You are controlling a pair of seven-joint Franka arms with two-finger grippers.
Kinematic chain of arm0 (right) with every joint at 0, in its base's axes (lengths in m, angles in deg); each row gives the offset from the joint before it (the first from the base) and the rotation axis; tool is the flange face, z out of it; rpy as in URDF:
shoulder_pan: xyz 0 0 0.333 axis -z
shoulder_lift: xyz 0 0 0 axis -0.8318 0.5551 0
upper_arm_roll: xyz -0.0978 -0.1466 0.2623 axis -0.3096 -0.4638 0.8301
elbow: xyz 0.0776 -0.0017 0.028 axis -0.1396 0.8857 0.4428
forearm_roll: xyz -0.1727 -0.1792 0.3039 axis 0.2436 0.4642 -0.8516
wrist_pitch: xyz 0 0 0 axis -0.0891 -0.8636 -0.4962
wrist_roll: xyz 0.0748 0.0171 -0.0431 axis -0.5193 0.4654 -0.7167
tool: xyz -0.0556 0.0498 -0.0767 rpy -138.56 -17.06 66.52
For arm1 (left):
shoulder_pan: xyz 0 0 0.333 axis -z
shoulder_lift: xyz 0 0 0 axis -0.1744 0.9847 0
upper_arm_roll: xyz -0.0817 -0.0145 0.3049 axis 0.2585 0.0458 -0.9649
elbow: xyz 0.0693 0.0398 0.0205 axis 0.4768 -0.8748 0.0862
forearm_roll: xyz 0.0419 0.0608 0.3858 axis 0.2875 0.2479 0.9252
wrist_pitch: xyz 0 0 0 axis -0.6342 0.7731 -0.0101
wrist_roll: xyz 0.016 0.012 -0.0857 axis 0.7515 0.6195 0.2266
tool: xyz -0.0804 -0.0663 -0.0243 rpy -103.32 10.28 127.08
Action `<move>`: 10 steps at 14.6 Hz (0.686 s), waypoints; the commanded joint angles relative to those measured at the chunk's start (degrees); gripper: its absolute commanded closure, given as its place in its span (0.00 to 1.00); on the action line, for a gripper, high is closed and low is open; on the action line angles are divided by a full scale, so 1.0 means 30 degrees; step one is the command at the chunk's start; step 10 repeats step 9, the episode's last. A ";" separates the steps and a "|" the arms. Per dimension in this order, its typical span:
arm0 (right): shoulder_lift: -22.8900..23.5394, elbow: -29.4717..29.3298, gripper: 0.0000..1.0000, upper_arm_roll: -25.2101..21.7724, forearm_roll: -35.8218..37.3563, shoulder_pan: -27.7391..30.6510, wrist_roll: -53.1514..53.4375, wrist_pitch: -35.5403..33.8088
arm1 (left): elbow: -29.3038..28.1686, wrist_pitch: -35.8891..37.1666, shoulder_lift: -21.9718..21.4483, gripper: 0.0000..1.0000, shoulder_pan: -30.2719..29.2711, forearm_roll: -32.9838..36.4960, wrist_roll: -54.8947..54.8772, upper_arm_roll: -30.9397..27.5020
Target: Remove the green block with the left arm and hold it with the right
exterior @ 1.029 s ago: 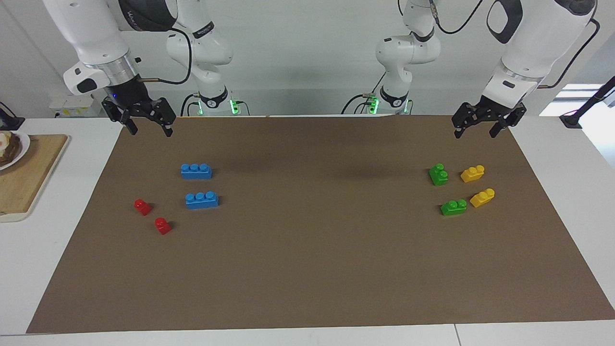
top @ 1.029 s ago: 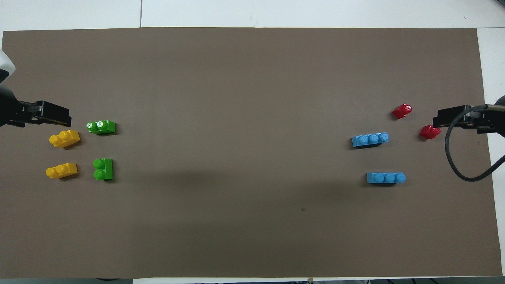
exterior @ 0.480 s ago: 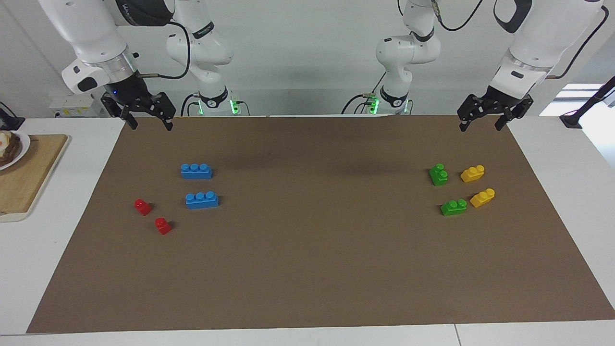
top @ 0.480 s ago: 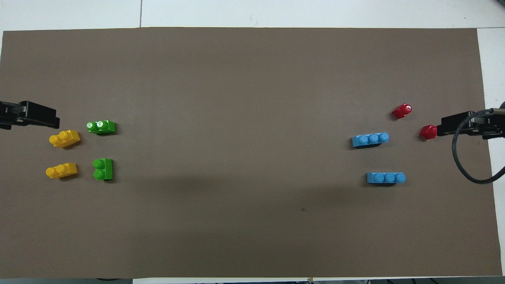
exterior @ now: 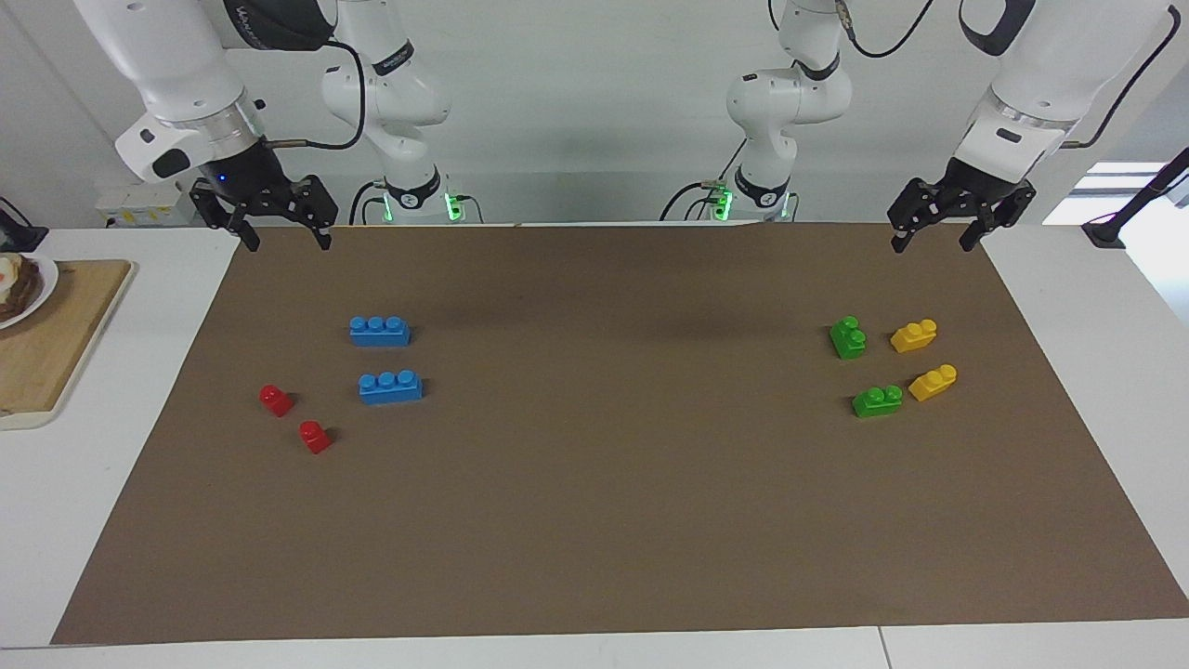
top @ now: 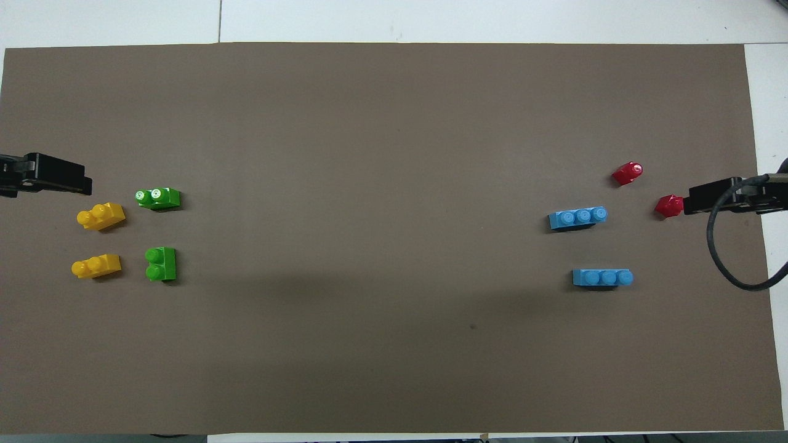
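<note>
**Both grippers raised and empty; green bricks untouched on the mat.**

The right gripper (exterior: 276,237) is held above the edge of the brown paper mat (exterior: 594,520) nearest the robots, jaws spread wide, nothing gripped, presumably waiting to receive. Two blue three-stud plastic bricks (exterior: 380,331) and two small red bricks (exterior: 276,400) lie under its end. Toward the left arm's end, two small bright green two-stud plastic bricks (exterior: 848,337) rest on the mat, each just beside a yellow two-stud brick (exterior: 914,335). The left gripper (exterior: 940,240) is held above them, fully open and empty, suited to descent.
</note>
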 commanded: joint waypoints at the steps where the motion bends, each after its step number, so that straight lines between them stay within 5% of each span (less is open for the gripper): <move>1: 0.0205 -0.0327 0.03 -0.0496 0.0459 -0.0339 0.0209 -0.0528 | -0.0266 -0.0325 -0.0164 0.00 -0.0075 -0.0283 0.0003 -0.0002; 10: 0.0176 -0.0269 0.02 -0.0438 0.1309 -0.0192 0.0297 -0.0382 | -0.0384 -0.0442 -0.0194 0.00 -0.0075 -0.0283 0.0032 -0.0002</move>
